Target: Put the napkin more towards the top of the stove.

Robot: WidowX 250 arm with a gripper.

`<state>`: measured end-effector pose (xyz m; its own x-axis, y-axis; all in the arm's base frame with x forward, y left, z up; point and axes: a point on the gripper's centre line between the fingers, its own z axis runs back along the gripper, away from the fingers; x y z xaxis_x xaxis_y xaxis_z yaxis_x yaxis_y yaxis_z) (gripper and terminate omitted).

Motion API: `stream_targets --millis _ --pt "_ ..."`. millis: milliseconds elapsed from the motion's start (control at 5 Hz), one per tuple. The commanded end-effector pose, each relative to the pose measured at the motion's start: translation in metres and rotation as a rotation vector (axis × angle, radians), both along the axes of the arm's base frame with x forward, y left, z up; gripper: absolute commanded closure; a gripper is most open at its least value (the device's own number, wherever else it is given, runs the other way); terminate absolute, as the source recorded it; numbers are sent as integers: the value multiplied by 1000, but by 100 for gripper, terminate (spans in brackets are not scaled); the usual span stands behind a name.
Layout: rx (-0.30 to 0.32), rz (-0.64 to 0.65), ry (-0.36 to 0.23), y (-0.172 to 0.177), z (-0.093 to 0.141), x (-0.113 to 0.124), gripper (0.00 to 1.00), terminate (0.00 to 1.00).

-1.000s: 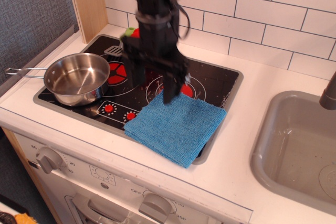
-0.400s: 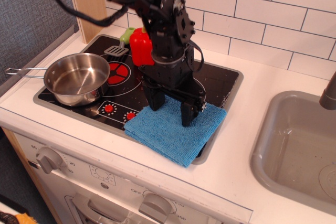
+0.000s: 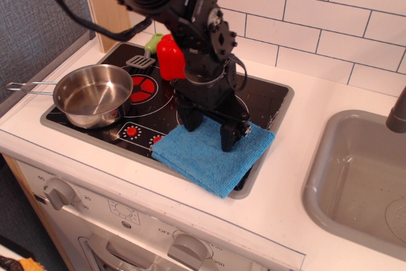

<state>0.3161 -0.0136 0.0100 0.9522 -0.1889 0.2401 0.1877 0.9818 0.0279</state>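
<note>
Since a moment ago the napkin (image 3: pixel 212 153) has slid a little up the stove (image 3: pixel 266 96): its near corner now overhangs the grey front rim less, and its far right corner looks slightly bunched where before it lay flat. My arm has hardly shifted, and the pan (image 3: pixel 94 95) stays where it was. The napkin is a bright blue, square, folded terry cloth, lying skewed like a diamond on the front right part of the black cooktop, covering the right burner and with its near edge still over the rim toward the counter (image 3: pixel 298 207). My pincer (image 3: pixel 210 127) is spread about as wide as it was, one finger planted near the napkin's far left edge and the other (image 3: pixel 227 138) pressing down in the cloth's middle; both tips seem to touch the fabric, though from this angle I cannot be sure whether any fold is pinched between them. Nothing is lifted clear of the stove. Behind my arm a red toy (image 3: pixel 170 57) stands at the back of the cooktop, beside a green piece (image 3: pixel 152 43) and a grey spatula (image 3: pixel 140 62).
</note>
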Motion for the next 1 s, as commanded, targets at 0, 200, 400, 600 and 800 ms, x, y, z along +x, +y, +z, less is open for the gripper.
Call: stream_targets --millis 0,200,400,600,800 --pt "29 129 -36 20 9 57 0 0" --pt "25 160 -36 27 12 70 0 0" --pt "30 168 -30 24 11 74 0 0" --pt "-7 222 -17 22 14 79 0 0" --pt "-49 259 -60 18 44 85 0 0"
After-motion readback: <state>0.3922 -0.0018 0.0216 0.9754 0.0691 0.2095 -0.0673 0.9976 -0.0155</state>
